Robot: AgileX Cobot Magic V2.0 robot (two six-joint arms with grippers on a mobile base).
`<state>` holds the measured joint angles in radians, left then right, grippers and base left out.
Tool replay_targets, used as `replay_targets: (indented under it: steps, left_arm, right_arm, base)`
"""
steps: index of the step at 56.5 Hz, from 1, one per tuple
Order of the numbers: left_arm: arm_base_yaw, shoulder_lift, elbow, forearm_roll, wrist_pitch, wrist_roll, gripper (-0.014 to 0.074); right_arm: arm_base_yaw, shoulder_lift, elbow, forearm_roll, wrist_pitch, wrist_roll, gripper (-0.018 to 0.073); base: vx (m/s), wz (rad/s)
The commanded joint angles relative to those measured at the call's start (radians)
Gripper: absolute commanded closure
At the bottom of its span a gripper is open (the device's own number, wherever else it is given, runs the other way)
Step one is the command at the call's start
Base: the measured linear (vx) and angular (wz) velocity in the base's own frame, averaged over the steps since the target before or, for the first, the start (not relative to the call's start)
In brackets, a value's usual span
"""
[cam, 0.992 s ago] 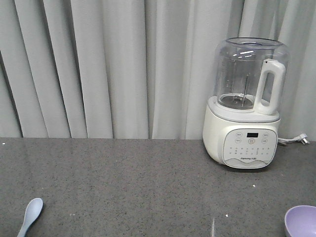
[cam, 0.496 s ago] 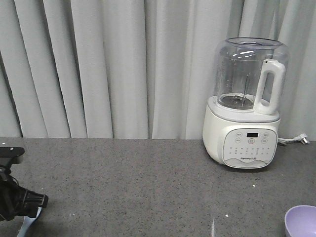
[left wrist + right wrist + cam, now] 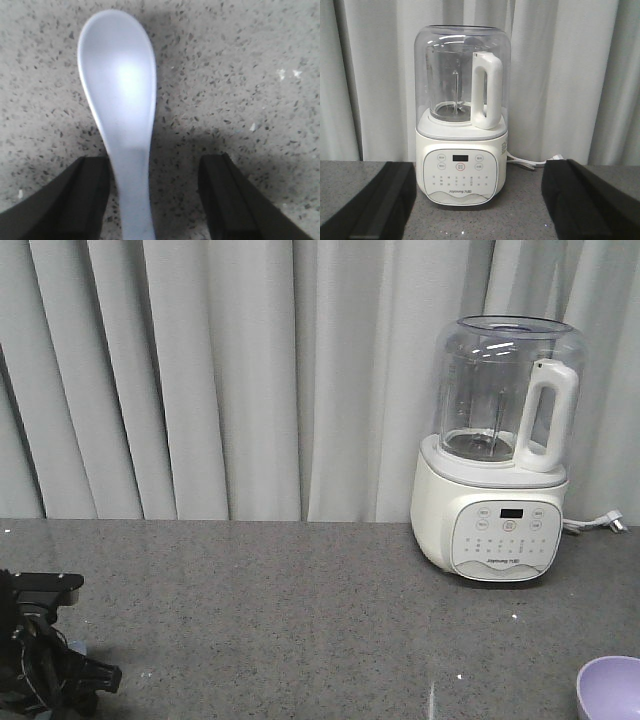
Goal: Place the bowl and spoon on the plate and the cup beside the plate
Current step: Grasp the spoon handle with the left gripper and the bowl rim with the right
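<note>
Lengthwise, the spoon [image 3: 120,85] lies on the counter [image 3: 240,75] between the fingers of the spread left hand [image 3: 153,167], handle toward the wrist, scoop pointing away, not yet pinched.

The spoon [image 3: 122,100] lies flat on the table [image 3: 300,620] toward its near left corner, handle between the spread fingers of my left end effector [image 3: 152,197], scoop pointing away from it. The blender [image 3: 495,455] stands by the far edge, toward the right, just before the curtain [image 3: 200,380]. The bowl [image 3: 610,688] sits nearer, toward the near right corner.
</note>
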<state>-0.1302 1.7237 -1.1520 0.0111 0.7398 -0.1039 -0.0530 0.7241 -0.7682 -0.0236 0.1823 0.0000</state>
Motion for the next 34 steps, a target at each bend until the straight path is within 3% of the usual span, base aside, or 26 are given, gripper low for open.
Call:
replay_targets:
  steps: [1, 6, 9, 17, 34]
  left_arm:
    - [-0.006, -0.022, -0.033, -0.003, -0.023, -0.013, 0.0123]
    - [-0.006, -0.009, -0.033, -0.004, -0.009, -0.013, 0.0199]
    - [-0.006, -0.007, -0.033, -0.004, -0.005, -0.013, 0.0287]
    - [-0.006, -0.008, -0.033, -0.004, 0.003, -0.002, 0.0606]
    - [-0.006, -0.154, -0.033, -0.006, -0.045, -0.001, 0.0604]
  right_arm:
    - [-0.003, 0.000, -0.034, -0.005, -0.083, -0.008, -0.0008]
    - [-0.003, 0.000, -0.034, -0.005, -0.083, -0.008, -0.0008]
    - [-0.003, 0.000, -0.034, -0.005, -0.083, -0.008, -0.0008]
    - [-0.003, -0.001, -0.034, -0.005, -0.082, -0.008, -0.0008]
    - [-0.003, -0.001, -0.034, -0.005, -0.033, -0.018, -0.0008]
  base:
    - [0.00, 0.00]
    - [0.00, 0.00]
    - [0.00, 0.00]
    - [0.00, 0.00]
    - [0.00, 0.00]
